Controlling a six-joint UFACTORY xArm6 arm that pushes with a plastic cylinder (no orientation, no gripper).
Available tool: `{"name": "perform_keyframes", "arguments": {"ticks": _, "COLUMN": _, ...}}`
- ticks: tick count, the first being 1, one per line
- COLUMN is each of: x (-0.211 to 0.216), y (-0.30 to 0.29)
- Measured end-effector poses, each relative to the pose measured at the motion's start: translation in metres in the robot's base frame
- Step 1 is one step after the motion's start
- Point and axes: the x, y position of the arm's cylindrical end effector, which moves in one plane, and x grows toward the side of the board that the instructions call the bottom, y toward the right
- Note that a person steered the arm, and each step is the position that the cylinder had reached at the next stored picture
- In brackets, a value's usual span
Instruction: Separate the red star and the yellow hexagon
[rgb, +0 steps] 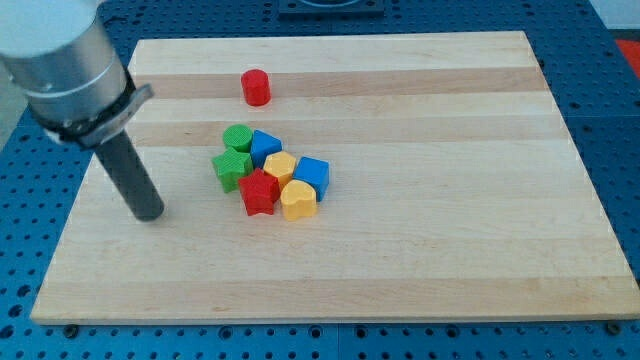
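Note:
The red star (259, 192) lies in a tight cluster near the board's middle. The yellow hexagon (280, 166) touches it at its upper right. My tip (149, 213) rests on the board well to the view's left of the cluster, about a hundred pixels from the red star, touching no block.
In the same cluster are a green cylinder (237, 138), a green star (231, 168), a blue triangle-like block (264, 146), a blue cube (312, 175) and a yellow heart (298, 200). A red cylinder (256, 87) stands alone nearer the view's top. The wooden board (450, 200) sits on a blue pegboard.

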Motion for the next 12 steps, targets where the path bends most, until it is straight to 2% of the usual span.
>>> {"name": "perform_keyframes", "arguments": {"ticks": 1, "x": 0.032, "y": 0.03}}
{"name": "perform_keyframes", "arguments": {"ticks": 4, "x": 0.037, "y": 0.056}}
{"name": "perform_keyframes", "arguments": {"ticks": 6, "x": 0.066, "y": 0.144}}
{"name": "perform_keyframes", "arguments": {"ticks": 7, "x": 0.059, "y": 0.156}}
{"name": "perform_keyframes", "arguments": {"ticks": 8, "x": 0.046, "y": 0.144}}
{"name": "perform_keyframes", "arguments": {"ticks": 11, "x": -0.034, "y": 0.118}}
{"name": "perform_keyframes", "arguments": {"ticks": 12, "x": -0.041, "y": 0.116}}
